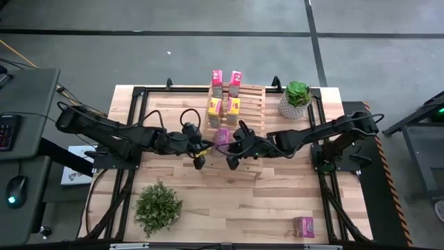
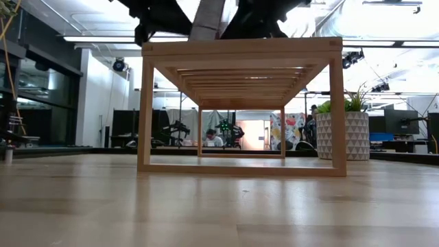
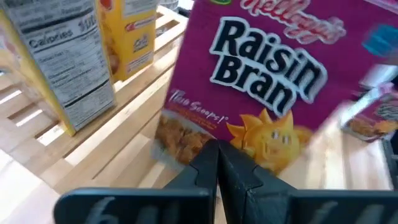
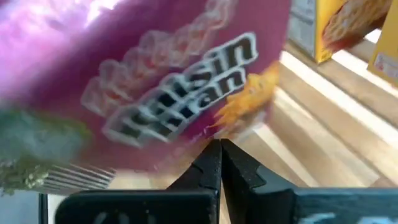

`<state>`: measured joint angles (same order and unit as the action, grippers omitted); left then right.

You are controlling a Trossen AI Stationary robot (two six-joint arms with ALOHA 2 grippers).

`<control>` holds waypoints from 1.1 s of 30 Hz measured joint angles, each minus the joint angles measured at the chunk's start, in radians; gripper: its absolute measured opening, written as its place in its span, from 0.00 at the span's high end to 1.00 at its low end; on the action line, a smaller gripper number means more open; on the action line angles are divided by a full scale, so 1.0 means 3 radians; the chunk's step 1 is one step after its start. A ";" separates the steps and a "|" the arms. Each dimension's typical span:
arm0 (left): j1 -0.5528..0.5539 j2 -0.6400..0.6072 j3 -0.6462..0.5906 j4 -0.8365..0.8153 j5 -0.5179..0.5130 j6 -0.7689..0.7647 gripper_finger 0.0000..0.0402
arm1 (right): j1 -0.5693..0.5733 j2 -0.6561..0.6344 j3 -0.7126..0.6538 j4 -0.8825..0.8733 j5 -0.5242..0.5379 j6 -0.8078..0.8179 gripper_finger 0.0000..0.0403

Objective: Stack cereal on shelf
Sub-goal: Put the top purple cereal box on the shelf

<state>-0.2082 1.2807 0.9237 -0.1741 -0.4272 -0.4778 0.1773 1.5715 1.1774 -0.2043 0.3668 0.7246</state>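
The light-wood slatted shelf (image 1: 253, 104) (image 2: 240, 48) stands at the table's far middle. Two pink cereal boxes (image 1: 217, 78) (image 1: 235, 78) stand on its far tier and two yellow ones (image 1: 214, 106) (image 1: 233, 106) on the middle tier. A magenta Raisin Bran box (image 1: 222, 136) (image 2: 206, 17) (image 3: 261, 74) (image 4: 155, 81) stands tilted at the shelf's near edge, between my two grippers. My left gripper (image 1: 207, 147) (image 3: 217, 155) is shut at one printed face. My right gripper (image 1: 231, 146) (image 4: 221, 152) is shut at the opposite face. My left gripper has its shut fingertips (image 3: 208, 158) against the bottom edge of the magenta box's front face (image 3: 205, 137), coming about level from the table's left. The box leans, with its lower end near the shelf slats. My right gripper has its shut fingertips (image 4: 211, 158) at the lower edge of the box's other face (image 4: 211, 127), coming from the table's right. The box is blurred there, so I cannot tell whether they touch.
A white patterned pot with a green plant (image 1: 297, 99) (image 2: 343, 134) stands right of the shelf. A bushy green plant (image 1: 158, 206) sits near the table's near left. Another pink cereal box (image 1: 303, 226) lies at the near right corner. Bare planks stretch between them.
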 joint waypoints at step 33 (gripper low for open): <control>0.0017 -0.0068 0.0000 -0.0406 -0.0096 0.0036 1.00 | -0.0091 0.0035 0.0000 0.0224 -0.0116 -0.0060 1.00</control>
<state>-0.2031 1.2602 0.9237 -0.2960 -0.4559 -0.4669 0.1501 1.5821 1.1774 -0.1371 0.3321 0.7067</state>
